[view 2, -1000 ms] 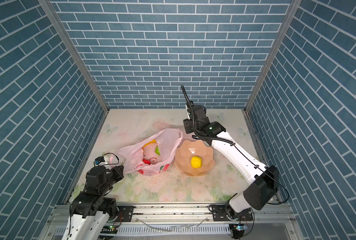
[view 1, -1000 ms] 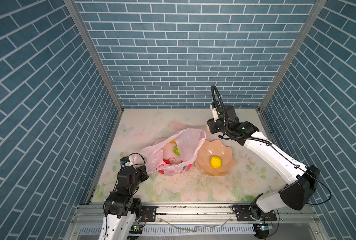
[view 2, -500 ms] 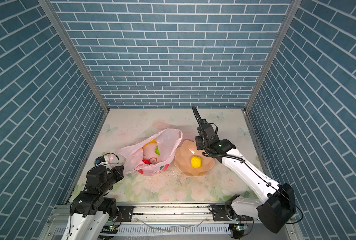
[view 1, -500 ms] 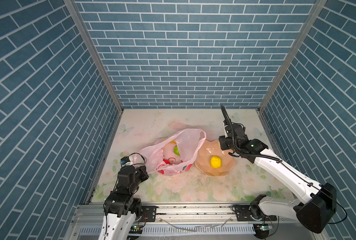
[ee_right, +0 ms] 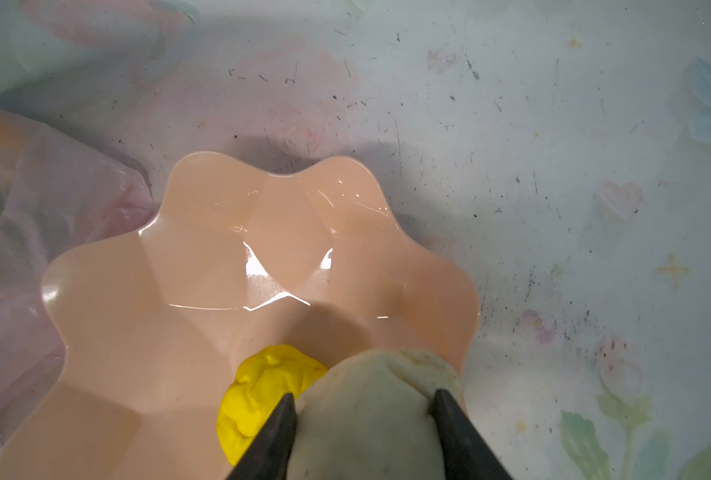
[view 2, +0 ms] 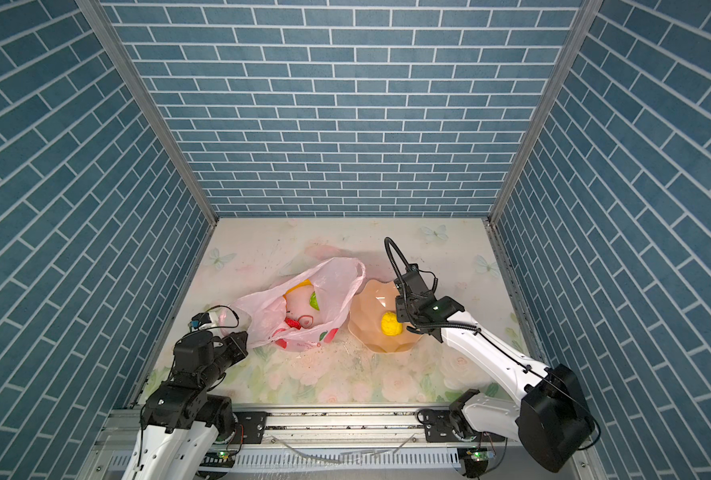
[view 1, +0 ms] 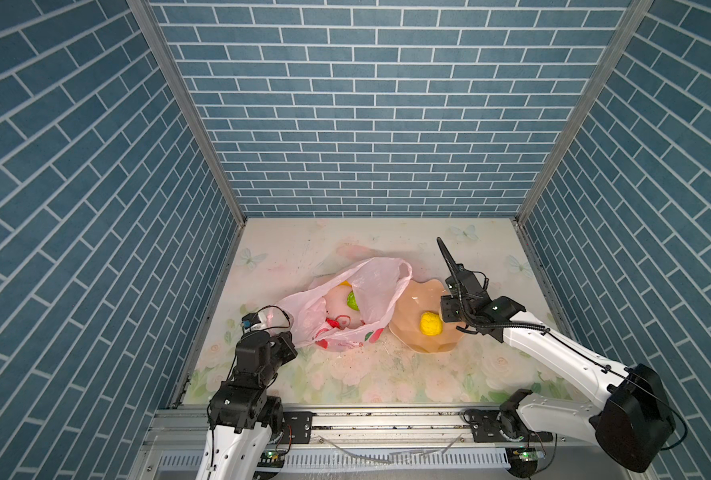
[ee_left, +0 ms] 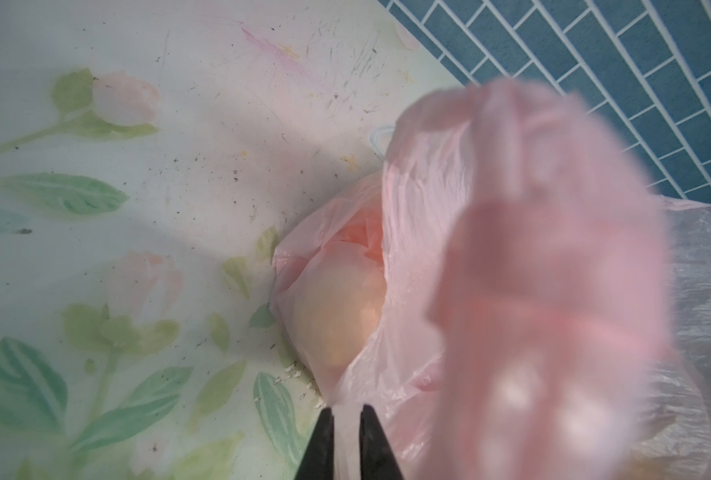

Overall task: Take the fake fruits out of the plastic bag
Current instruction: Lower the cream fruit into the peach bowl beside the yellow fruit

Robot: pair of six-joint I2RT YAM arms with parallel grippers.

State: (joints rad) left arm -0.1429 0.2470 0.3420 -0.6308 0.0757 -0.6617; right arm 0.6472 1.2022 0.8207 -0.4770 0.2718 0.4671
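I am clamping a cream-white fruit [ee_right: 370,419] in my right jaws, which are standing about half open around it at the bottom of the right wrist view, over the edge of the peach bowl [ee_right: 171,291] and just beside the yellow fruit [ee_right: 258,395] lying in it. My left jaws are pinching, nearly closed, on a fold of the plastic bag [ee_left: 424,216]. The bag is lying mid-frame in both top views, just left of the bowl, with a green fruit [view 1: 351,300] showing inside.

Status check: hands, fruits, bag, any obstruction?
Left hand shut on the plastic bag. Right hand holds a cream-white fruit over the peach bowl; yellow fruit inside. Green fruit visible in bag. Nothing blocking.
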